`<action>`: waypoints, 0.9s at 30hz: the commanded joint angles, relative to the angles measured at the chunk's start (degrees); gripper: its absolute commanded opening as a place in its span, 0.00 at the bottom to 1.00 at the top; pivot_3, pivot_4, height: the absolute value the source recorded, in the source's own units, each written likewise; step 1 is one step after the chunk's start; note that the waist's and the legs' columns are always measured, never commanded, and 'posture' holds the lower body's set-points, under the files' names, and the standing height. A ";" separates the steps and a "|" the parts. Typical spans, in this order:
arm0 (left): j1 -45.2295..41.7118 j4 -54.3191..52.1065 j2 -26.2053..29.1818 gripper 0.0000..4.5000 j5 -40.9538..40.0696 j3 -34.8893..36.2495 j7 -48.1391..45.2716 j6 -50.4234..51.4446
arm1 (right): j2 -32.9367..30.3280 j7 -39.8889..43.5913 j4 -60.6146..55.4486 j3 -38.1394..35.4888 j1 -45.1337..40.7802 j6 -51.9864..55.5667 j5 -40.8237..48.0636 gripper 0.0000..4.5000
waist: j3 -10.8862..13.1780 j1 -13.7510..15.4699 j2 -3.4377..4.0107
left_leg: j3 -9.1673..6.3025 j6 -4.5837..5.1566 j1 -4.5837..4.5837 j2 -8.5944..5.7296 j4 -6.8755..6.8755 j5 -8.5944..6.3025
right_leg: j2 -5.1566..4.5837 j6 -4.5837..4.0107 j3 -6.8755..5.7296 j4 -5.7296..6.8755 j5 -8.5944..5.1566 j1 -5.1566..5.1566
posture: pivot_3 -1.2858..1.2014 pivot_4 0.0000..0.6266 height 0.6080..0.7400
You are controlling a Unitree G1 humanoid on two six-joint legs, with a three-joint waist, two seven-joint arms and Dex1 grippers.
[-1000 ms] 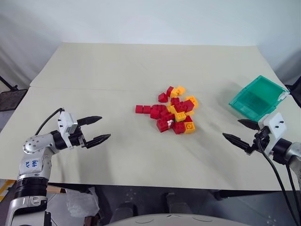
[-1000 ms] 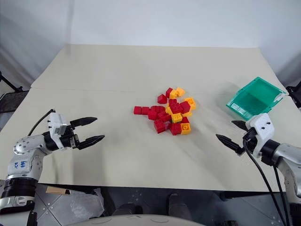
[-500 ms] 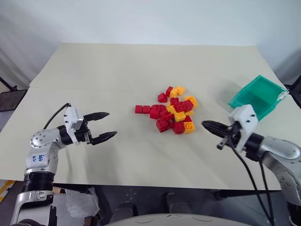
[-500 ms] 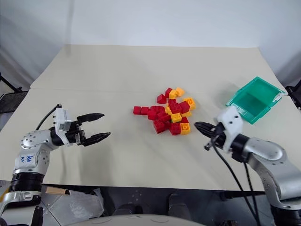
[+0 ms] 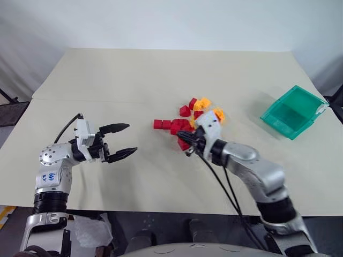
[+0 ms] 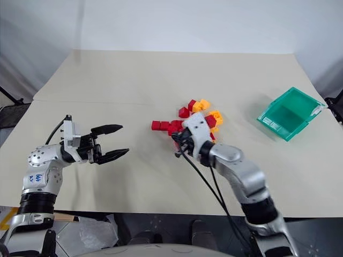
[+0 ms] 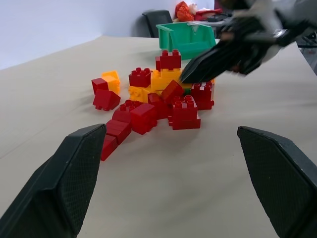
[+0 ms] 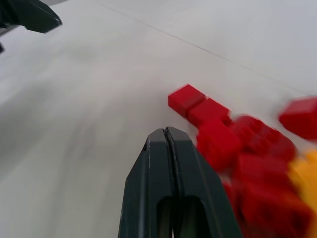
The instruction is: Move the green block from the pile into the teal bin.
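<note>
The pile (image 5: 194, 113) of red and yellow-orange studded bricks lies in the middle of the table. The green block is hidden among them. The teal bin (image 5: 276, 121) sits tilted at the right side of the table, and it also shows behind the pile (image 7: 158, 94) as the teal bin (image 7: 185, 39). My right gripper (image 5: 182, 141) is shut with nothing in it. Its tips are at the pile's near left edge, touching or just over the red bricks (image 8: 213, 144). My left gripper (image 5: 132, 138) hovers open to the left of the pile, pointing at it.
The beige table (image 5: 134, 75) has a seam (image 5: 96, 99) across it. Its near edge (image 5: 161, 210) runs below both arms. Black cables (image 5: 225, 187) hang from my right forearm. A chair (image 7: 158, 20) and red clutter stand behind the bin.
My right arm has swung left from beside the teal bin to the pile, and its jaws have shut. My left gripper has edged slightly right, still open.
</note>
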 commanded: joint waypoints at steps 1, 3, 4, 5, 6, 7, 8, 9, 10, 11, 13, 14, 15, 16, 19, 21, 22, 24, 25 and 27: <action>0.87 -2.58 0.08 1.00 -1.44 0.96 0.20 -0.06 | 1.52 0.94 7.06 -0.95 -2.65 -7.61 -3.48 0.01 | 0.00 0.11 0.00 | -0.01 0.00 -0.02 0.00 0.00 0.00 | -0.01 0.00 -0.02 0.00 0.00 0.00 | 0.52 0.24 1.00; 1.15 -2.92 0.10 1.00 -1.53 1.08 0.29 -0.01 | 2.29 1.22 11.69 -1.43 -4.27 -10.66 -4.96 0.01 | 0.00 0.13 0.00 | -0.01 0.01 -0.04 0.00 0.00 0.00 | -0.07 0.00 -0.12 -0.02 0.00 0.01 | 0.52 0.24 1.00; 1.30 -3.08 0.15 1.00 -1.57 1.15 0.31 -0.01 | 2.33 1.27 14.32 -1.86 -5.14 -12.26 -5.81 0.01 | 0.00 0.08 0.00 | -0.01 0.00 -0.05 0.00 0.00 -0.01 | -0.09 0.00 -0.15 -0.02 0.00 0.01 | 0.52 0.24 1.00; 1.38 -3.18 0.22 1.00 -1.63 1.28 0.38 -0.02 | 2.02 0.83 17.50 -2.63 -6.11 -13.90 -6.90 0.01 | 0.00 0.04 0.00 | -0.01 0.00 -0.05 0.00 0.00 -0.01 | -0.08 0.00 -0.16 -0.03 0.00 0.01 | 0.52 0.24 1.00; 1.55 -3.39 0.28 1.00 -1.72 1.38 0.45 0.00 | 1.79 0.58 19.61 -3.19 -6.67 -15.09 -7.68 0.01 | 0.00 -0.01 0.00 | -0.01 0.00 -0.06 0.00 0.00 -0.01 | -0.09 0.00 -0.18 -0.04 0.00 0.01 | 0.52 0.24 1.00; 1.58 -3.41 0.31 1.00 -1.69 1.45 0.57 -0.09 | 0.82 0.31 21.83 -3.86 -7.11 -16.80 -8.84 0.01 | 0.00 0.01 0.00 | 0.00 0.00 -0.06 0.00 0.00 -0.02 | -0.10 0.00 -0.20 -0.04 0.00 0.01 | 0.52 0.24 1.00; 1.67 -3.51 0.32 1.00 -1.71 1.48 0.65 -0.10 | -0.05 0.09 23.44 -4.62 -7.40 -17.77 -9.69 0.01 | 0.00 0.11 0.00 | -0.01 0.00 -0.06 0.00 0.00 -0.02 | -0.11 0.00 -0.22 -0.05 0.00 0.01 | 0.52 0.24 1.00; 1.87 -3.73 0.30 1.00 -1.70 1.48 0.73 -0.11 | -1.15 -0.04 24.49 -5.67 -7.48 -18.92 -10.38 0.01 | 0.00 0.18 0.00 | -0.01 0.00 -0.06 0.00 0.00 -0.02 | -0.12 0.00 -0.24 -0.06 0.00 0.01 | 0.52 0.24 1.00; 2.01 -3.90 0.29 1.00 -1.69 1.48 0.79 -0.11 | -1.83 -0.07 25.27 -6.43 -7.57 -19.80 -10.86 0.01 | 0.00 0.21 0.00 | -0.02 0.00 -0.06 0.00 0.00 -0.02 | -0.14 0.00 -0.27 -0.06 0.00 0.02 | 0.52 0.24 1.00; 2.21 -4.12 0.24 1.00 -1.71 1.50 0.89 -0.13 | -2.49 -0.36 25.67 -7.44 -7.64 -19.97 -11.03 0.01 | 0.00 0.18 0.00 | -0.01 0.00 -0.06 -0.01 0.00 -0.02 | -0.15 0.00 -0.28 -0.08 0.00 0.03 | 0.52 0.24 1.00; 2.49 -4.35 0.15 1.00 -1.74 1.51 1.04 -0.18 | -3.71 -0.59 26.41 -9.07 -7.71 -20.48 -11.50 0.01 | 0.00 0.10 0.00 | 0.02 0.00 -0.06 -0.01 -0.01 -0.02 | -0.15 0.00 -0.27 -0.08 0.00 0.02 | 0.52 0.24 1.00; 2.64 -4.50 0.14 1.00 -1.77 1.51 1.10 -0.19 | -4.07 -0.56 26.62 -9.60 -7.67 -20.64 -11.77 0.01 | 0.00 0.09 0.01 | 0.01 0.00 -0.07 -0.01 -0.01 -0.03 | -0.15 0.00 -0.29 -0.08 0.00 0.02 | 0.52 0.24 1.00; 2.72 -4.51 0.04 1.00 -1.74 1.44 1.16 -0.27 | -4.98 -0.15 26.29 -10.11 -7.34 -20.71 -12.08 0.01 | 0.01 0.04 0.01 | 0.01 0.00 -0.07 -0.01 -0.01 -0.03 | -0.14 0.00 -0.28 -0.08 0.00 0.01 | 0.52 0.24 1.00; 2.76 -4.50 -0.07 1.00 -1.72 1.38 1.24 -0.33 | -5.70 0.26 25.64 -10.55 -6.94 -20.49 -12.15 0.01 | 0.01 -0.08 0.01 | 0.01 0.00 -0.07 0.00 -0.02 -0.03 | -0.14 0.00 -0.28 -0.08 0.00 0.01 | 0.52 0.24 1.00; 2.74 -4.44 -0.31 1.00 -1.64 1.22 1.40 -0.49 | -7.03 1.94 22.31 -11.05 -5.62 -19.63 -11.74 0.01 | 0.01 -0.24 0.01 | 0.02 0.01 -0.06 0.00 -0.02 -0.03 | -0.13 0.00 -0.28 -0.06 0.00 0.01 | 0.52 0.24 1.00; 2.44 -4.24 -0.48 1.00 -1.64 1.19 1.52 -0.50 | -7.24 4.61 16.25 -10.70 -4.12 -17.05 -9.34 0.01 | 0.01 -0.32 0.02 | 0.01 0.02 -0.06 0.01 -0.02 -0.04 | -0.12 0.00 -0.28 -0.06 0.00 0.01 | 0.52 0.24 1.00; 2.33 -4.19 -0.53 1.00 -1.64 1.15 1.51 -0.50 | -7.11 5.88 12.94 -10.26 -3.25 -15.31 -8.13 0.01 | 0.01 -0.42 0.02 | 0.01 0.02 -0.06 0.01 -0.03 -0.04 | -0.12 0.00 -0.27 -0.06 0.00 0.01 | 0.52 0.24 1.00; 2.13 -3.99 -0.56 1.00 -1.63 1.12 1.55 -0.51 | -6.79 7.34 8.30 -9.00 -1.67 -11.81 -6.95 0.01 | 0.01 -0.60 0.02 | 0.01 0.03 -0.06 0.03 -0.03 -0.04 | -0.11 0.00 -0.27 -0.04 0.00 0.00 | 0.52 0.24 1.00; 2.04 -3.88 -0.58 1.00 -1.61 1.11 1.60 -0.52 | -6.36 7.52 7.08 -8.00 -0.81 -11.14 -7.17 0.01 | 0.01 -0.64 0.02 | 0.01 0.03 -0.06 0.03 -0.02 -0.04 | -0.11 0.00 -0.27 -0.04 0.00 0.00 | 0.52 0.24 1.00; 1.91 -3.77 -0.70 1.00 -1.55 1.05 1.77 -0.52 | -5.28 7.29 6.20 -6.83 0.26 -10.49 -7.77 0.01 | 0.00 -0.62 0.01 | -0.01 0.03 -0.04 0.03 -0.02 -0.04 | -0.12 0.00 -0.29 -0.04 0.00 0.02 | 0.52 0.24 1.00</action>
